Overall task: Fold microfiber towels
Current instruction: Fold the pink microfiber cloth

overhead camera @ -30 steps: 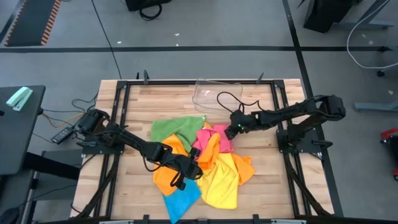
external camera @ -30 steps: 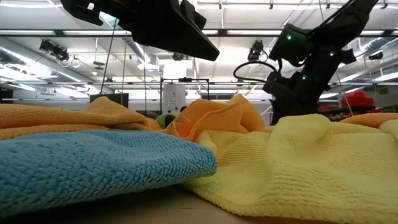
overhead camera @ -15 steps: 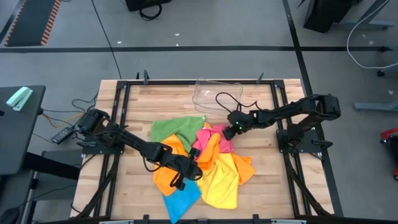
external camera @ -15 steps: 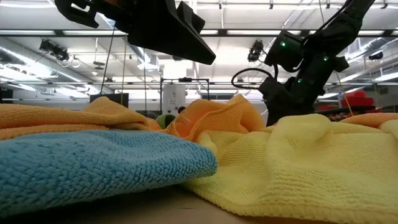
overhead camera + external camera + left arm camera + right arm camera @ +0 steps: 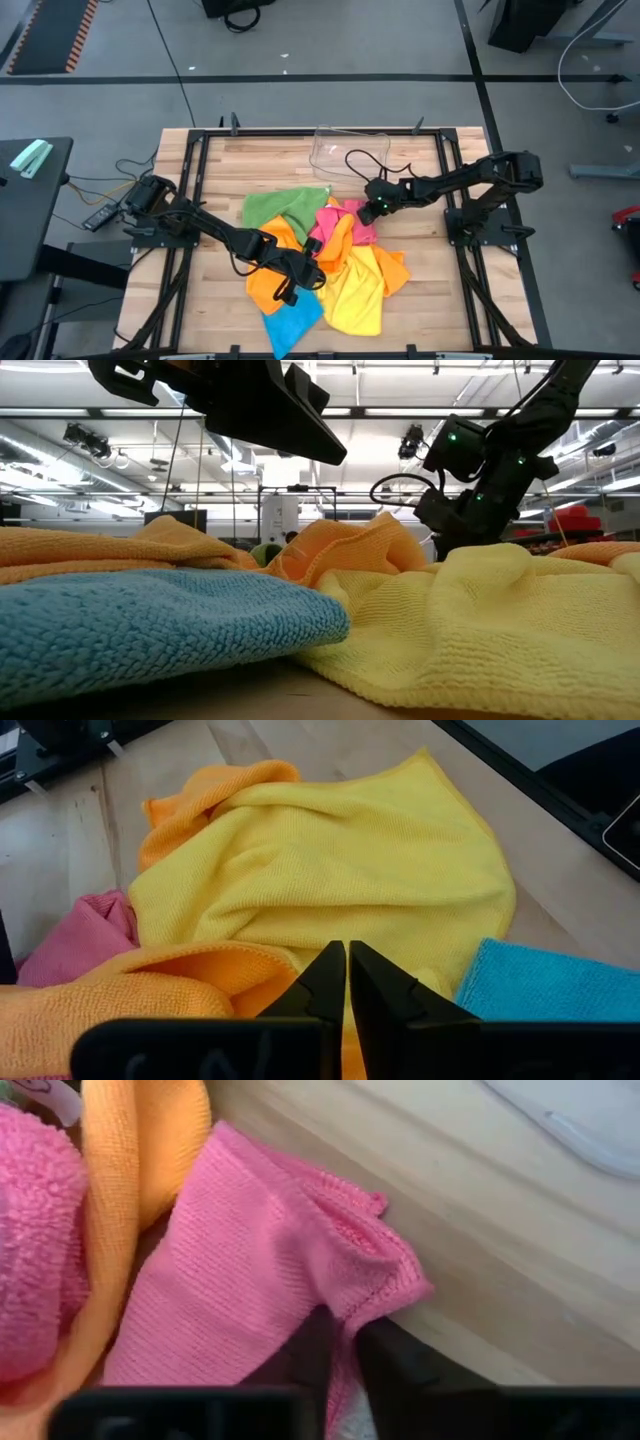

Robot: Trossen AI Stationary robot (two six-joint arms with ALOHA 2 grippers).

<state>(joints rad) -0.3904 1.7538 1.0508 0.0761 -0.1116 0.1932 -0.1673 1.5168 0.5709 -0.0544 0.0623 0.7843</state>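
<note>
My right gripper has just pinched shut on the pink towel edge, pile's far side; fold can begin by lifting; left gripper closed, empty, above orange towel, yellow towel ahead.

A robotics lab or workshop. A pale wooden slatted surface in a black metal frame stands on grey concrete floor. Bright strip ceiling lights run overhead.

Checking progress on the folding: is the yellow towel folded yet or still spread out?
Still unfolded: the yellow towel lies rumpled and spread open, partly over the orange towel.
</note>
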